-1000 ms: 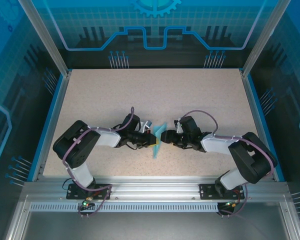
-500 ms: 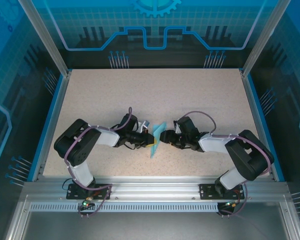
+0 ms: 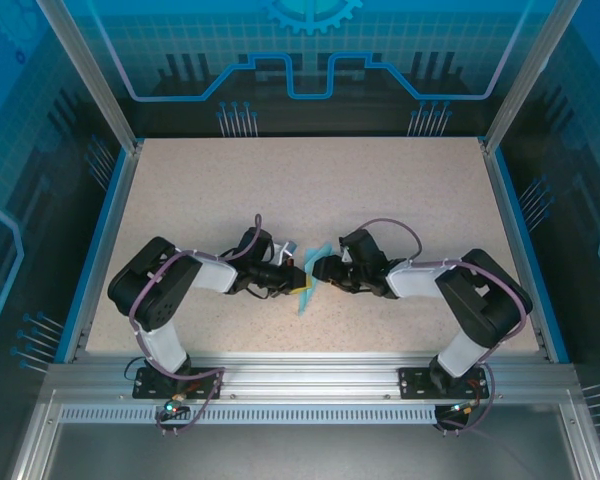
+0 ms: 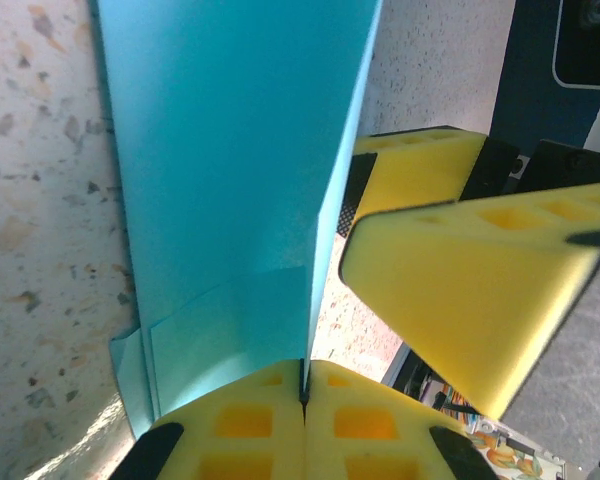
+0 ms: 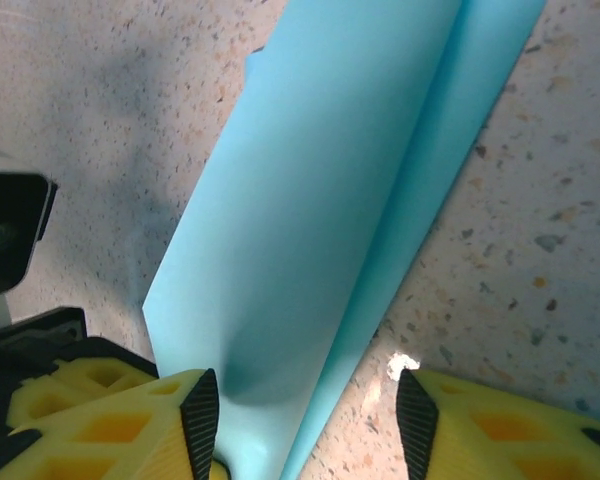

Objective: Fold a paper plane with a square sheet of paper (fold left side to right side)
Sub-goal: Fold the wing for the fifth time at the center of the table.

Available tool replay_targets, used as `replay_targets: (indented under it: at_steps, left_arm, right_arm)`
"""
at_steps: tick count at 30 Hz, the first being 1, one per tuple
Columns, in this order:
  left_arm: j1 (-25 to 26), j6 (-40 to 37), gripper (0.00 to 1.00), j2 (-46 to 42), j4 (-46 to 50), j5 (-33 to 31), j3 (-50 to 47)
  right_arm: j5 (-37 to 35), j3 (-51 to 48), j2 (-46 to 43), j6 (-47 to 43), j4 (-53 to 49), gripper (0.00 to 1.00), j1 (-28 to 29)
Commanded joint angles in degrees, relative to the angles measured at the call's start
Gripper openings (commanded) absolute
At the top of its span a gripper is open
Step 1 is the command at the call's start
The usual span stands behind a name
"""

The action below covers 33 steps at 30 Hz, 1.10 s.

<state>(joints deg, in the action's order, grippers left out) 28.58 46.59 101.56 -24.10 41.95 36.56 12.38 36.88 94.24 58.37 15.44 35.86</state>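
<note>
One end of the creased cyan paper [image 4: 220, 150], upright over the tabletop [image 3: 310, 190], is pinched in my closed left hand [image 4: 305, 400]; my open right hand [image 5: 308, 410] straddles it and should close squarely on the crease, layers aligned.

Cyan paper plane [image 4: 230, 150] — yellow finger pads [image 4: 460, 290] — speckled beige table [image 3: 280, 180], blue-edged.

Sheet of paper [image 3: 307, 291] sits near the centre of the table [image 3: 380, 190], between the left gripper [image 3: 297, 282] (touching it, on its left) and the right gripper [image 3: 325, 270] on its right.
</note>
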Motion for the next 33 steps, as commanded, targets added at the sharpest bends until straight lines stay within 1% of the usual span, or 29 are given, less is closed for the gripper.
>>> replay_targets:
  at_steps: [1, 5, 8, 14, 21, 24, 27, 30, 33]
  left_arm:
    - [-0.8, -1.2, 0.02, 0.8, -1.0, 1.6, -0.8]
    - [-0.9, -1.1, 0.02, 1.2, -1.2, 1.5, -1.0]
    - [-1.0, -1.3, 0.03, 1.4, -1.0, 1.5, -0.9]
    - [-1.0, -1.4, 0.08, 1.1, -0.5, 1.5, -0.7]
    - [-1.4, -2.5, 0.18, -1.3, 2.6, 1.4, 0.1]
    - [-1.9, -3.1, 0.24, -2.5, 4.1, 1.3, 0.4]
    - [-2.7, -3.6, 0.27, -3.6, 5.5, 1.4, 0.4]
    - [-3.7, -4.2, 0.34, -4.1, 6.9, 1.4, 0.8]
    - [-4.1, -5.1, 0.39, -3.3, 8.3, 1.4, 2.0]
  right_arm:
    - [-1.0, 1.9, 2.6, 1.3, 1.3, 0.50, 1.4]
    - [-1.8, 2.3, 3.3, 2.3, 0.4, 0.46, 1.7]
    - [-2.1, 2.9, 3.8, 2.6, -2.4, 0.45, 1.7]
    - [-2.5, 4.6, 5.4, 3.3, -6.6, 0.44, 1.7]
    - [-2.2, 5.8, 7.3, 3.9, -9.2, 0.43, 1.8]
    - [-2.0, 6.1, 7.9, 3.9, -9.1, 0.43, 1.8]
    - [-1.9, 6.2, 8.2, 3.9, -8.9, 0.43, 1.8]
    - [-1.8, 6.3, 8.2, 3.9, -8.8, 0.43, 1.8]
    - [-1.8, 6.3, 8.2, 3.7, -8.8, 0.43, 1.7]
